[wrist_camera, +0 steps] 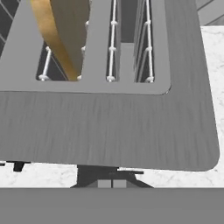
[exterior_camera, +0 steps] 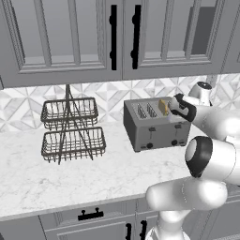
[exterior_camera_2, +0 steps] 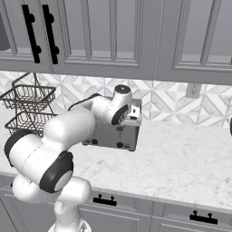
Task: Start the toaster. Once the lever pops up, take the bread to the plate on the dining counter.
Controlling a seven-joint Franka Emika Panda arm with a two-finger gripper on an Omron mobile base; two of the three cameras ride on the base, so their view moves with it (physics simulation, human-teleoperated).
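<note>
The dark-grey toaster [exterior_camera: 157, 125] stands on the marble worktop against the tiled wall. A golden-tan bread slice [exterior_camera: 163, 107] stands upright in one of its right-hand slots, its top edge above the slot. In the hand view the bread [wrist_camera: 57, 39] leans in the left slot of the toaster top [wrist_camera: 109, 127]. My gripper [wrist_camera: 111, 183] is shut, fingertips together with nothing between them, just past the toaster's front edge, over a black lever [wrist_camera: 94, 171]. From the right, my hand [exterior_camera_2: 123, 109] covers the toaster's [exterior_camera_2: 113, 135] upper right front. The plate and the dining counter are out of view.
A two-tier wire basket [exterior_camera: 71, 129] stands left of the toaster. Grey upper cabinets [exterior_camera: 117, 37] hang low over the worktop [exterior_camera: 70, 178]. Open marble surface [exterior_camera_2: 181, 158] stretches right of the toaster, with a wall outlet [exterior_camera_2: 193, 89] above it.
</note>
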